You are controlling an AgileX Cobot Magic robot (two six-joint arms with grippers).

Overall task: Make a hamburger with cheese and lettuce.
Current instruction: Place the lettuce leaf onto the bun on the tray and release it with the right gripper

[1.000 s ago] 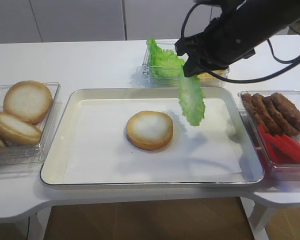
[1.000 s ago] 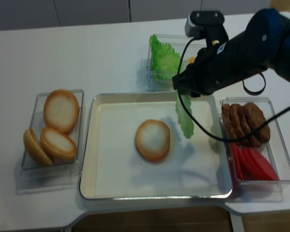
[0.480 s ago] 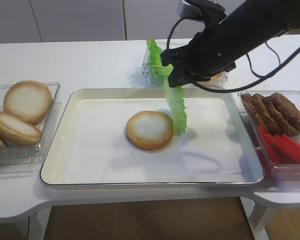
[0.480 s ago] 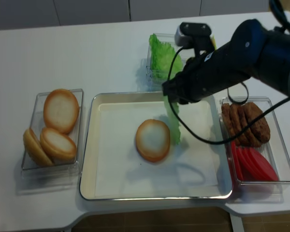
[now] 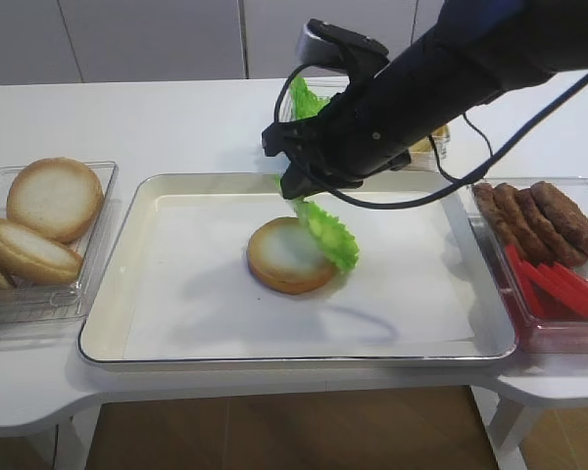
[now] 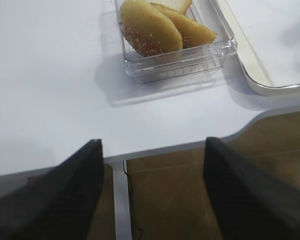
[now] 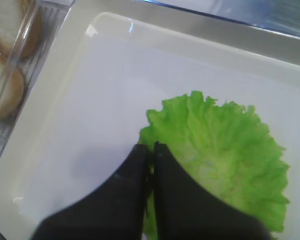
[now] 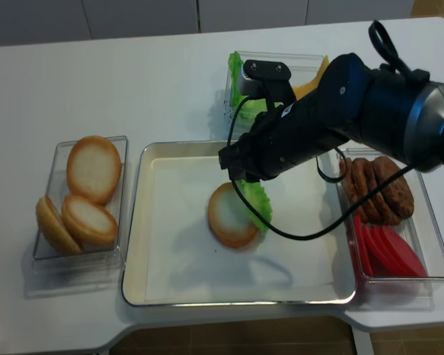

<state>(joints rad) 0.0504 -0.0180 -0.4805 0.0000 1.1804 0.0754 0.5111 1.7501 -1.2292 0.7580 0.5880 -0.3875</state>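
Lettuce being laid onto the bun half on the tray.

The tray (image 5: 127, 294) holds one hamburger (image 5: 279, 262) base near its middle; the right gripper (image 7: 151, 150), jaws pinched shut on the edge of the lettuce (image 5: 328, 233), holds the single leaf draped over the bun's right side. The next move appears to call for centring, lowering and release. The left gripper (image 6: 152, 150) is seen spread open and empty. Counted: three spare bun halves (image 5: 49, 201), roughly four patties (image 5: 544, 217).
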